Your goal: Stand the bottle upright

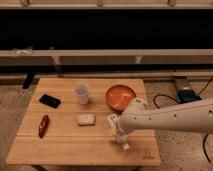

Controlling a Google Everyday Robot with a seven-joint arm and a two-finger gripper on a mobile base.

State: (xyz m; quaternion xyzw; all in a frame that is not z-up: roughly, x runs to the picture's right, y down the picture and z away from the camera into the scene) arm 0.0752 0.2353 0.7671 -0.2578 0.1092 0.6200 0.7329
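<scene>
The gripper [120, 136] hangs low over the bench [65, 150] near its front edge, towards the right corner. Whether a bottle is gripped in it, I cannot tell.

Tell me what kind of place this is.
Probably a robot test lab: a small wooden table on speckled floor, a power box beside it, and the gripper low over the table's front right.

Can't tell whether a bottle is gripped by gripper [118, 133] at table [60, 147] front right.
</scene>
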